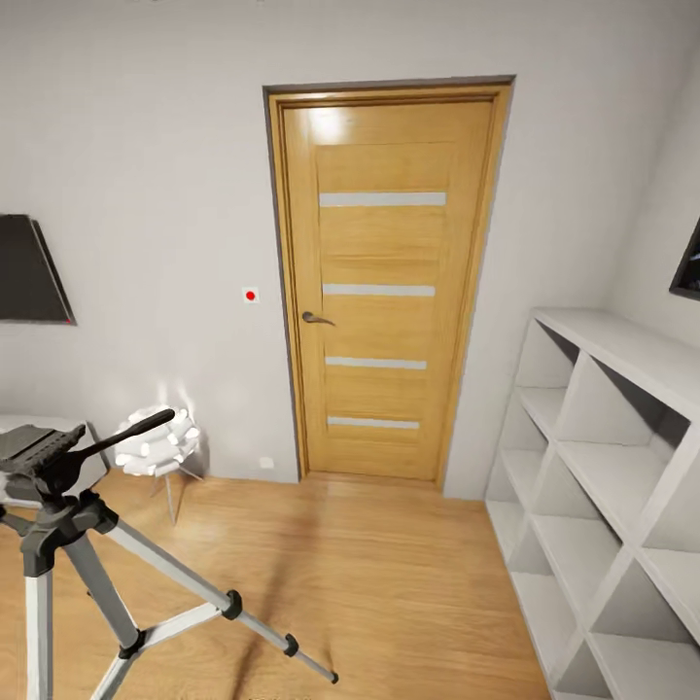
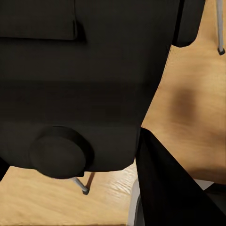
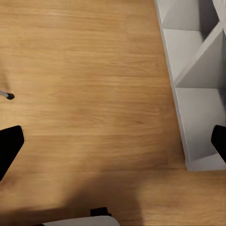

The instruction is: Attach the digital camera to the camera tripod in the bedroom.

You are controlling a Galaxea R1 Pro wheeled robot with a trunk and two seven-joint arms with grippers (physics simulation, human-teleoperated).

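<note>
Standing at lower left of head view: camera tripod [image 1: 58,544], head bare, pan handle toward door [image 1: 381,282] | digital camera [image 2: 80,89]: clasped between left gripper [image 2: 101,155] fingers, above wood floor [image 1: 369,583] | right gripper [image 3: 115,141]: fingertips spread wide, holding nothing, beside white cube shelving [image 1: 603,486]

One tall tripod with silver metal legs and a black head [image 1: 68,544] stands on the wood floor, three legs showing. One oak door [image 1: 381,292] carries four frosted horizontal strips and one dark lever handle [image 1: 315,318]. One white cube shelving unit [image 1: 612,486] lines the wall. One white ruffled lamp [image 1: 156,445] sits low, and one small red-dotted wall switch [image 1: 250,295] is beside the door.
</note>
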